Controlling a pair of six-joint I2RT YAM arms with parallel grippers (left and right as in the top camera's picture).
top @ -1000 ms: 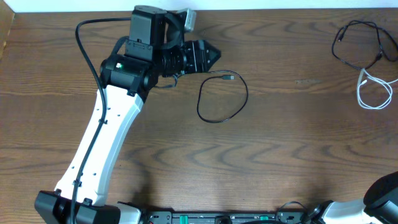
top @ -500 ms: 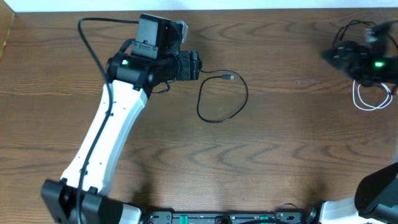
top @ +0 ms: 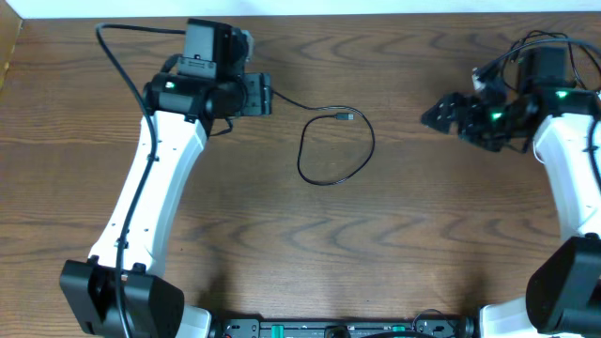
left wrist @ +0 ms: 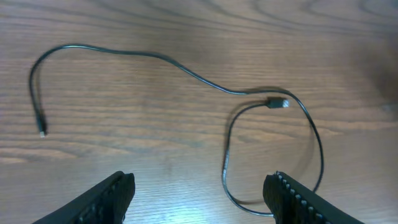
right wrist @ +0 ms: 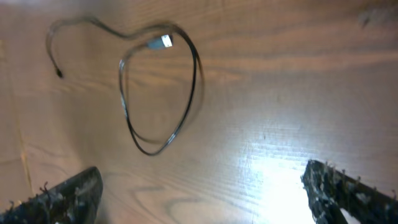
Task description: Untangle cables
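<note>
Two claws are gaping wide and gripping nothing as I am watching remotely: the left gripper (top: pixel 266 96) and right gripper (top: pixel 438 115) are hovering over the wooden table (top: pixel 423 235). Between them the black cable (top: pixel 373 141) is lying in one loose loop, its plug (top: pixel 348 116) pointing right, its tail running beneath the left gripper.

Surface: a dark brown wood-grain tabletop (top: pixel 423 235), flat, its grain running side to side.
Lying on it: one thin black cord (top: pixel 373 141), flat on the wood near the middle.
Cord shape: a single rounded loop, with a long tail curving off toward the table's left.
Loop end: a small silver-tipped plug (top: pixel 348 116) at the loop's top, just beside the cord's own run.
Tail end: a small dark plug (left wrist: pixel 41 132) on bare wood, well apart from the loop.
</note>
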